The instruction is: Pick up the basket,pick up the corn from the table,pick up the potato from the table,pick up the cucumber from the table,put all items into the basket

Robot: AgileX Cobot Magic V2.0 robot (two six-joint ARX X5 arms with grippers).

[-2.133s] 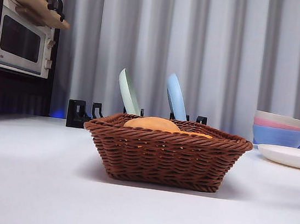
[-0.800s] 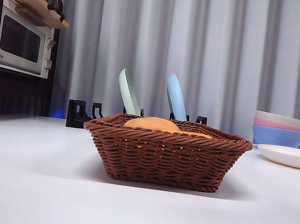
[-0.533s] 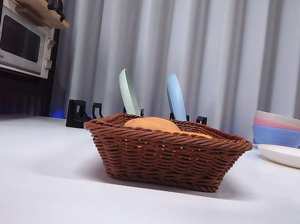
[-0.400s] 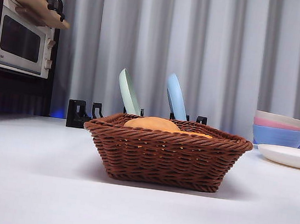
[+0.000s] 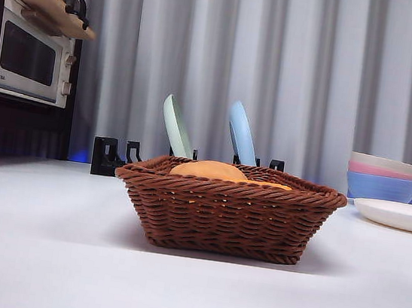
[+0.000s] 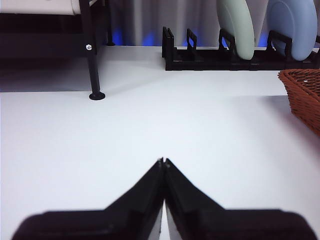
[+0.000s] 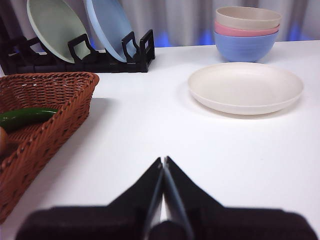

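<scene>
The dark-brown woven wicker basket point(image 5: 227, 216) stands upright on the white table point(image 5: 41, 254), its braided rim level. The smooth tan potato point(image 5: 210, 171) rises just above that rim. The glossy green cucumber point(image 7: 25, 118) lies inside the basket, near one wall.

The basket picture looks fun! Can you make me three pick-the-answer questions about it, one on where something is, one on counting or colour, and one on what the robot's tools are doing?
1. Where is the cucumber?
A. in the basket
B. on the white plate
C. in a tool

2. How many bowls are stacked?
A. one
B. three
C. five

3. How are the tools?
A. both shut, empty
B. both wide open
C. one holds a plate

Answers:
1 A, green shows inside the wicker.
2 B, beige, pink, blue.
3 A, left tool and right tool have jaws pressed together.
</scene>
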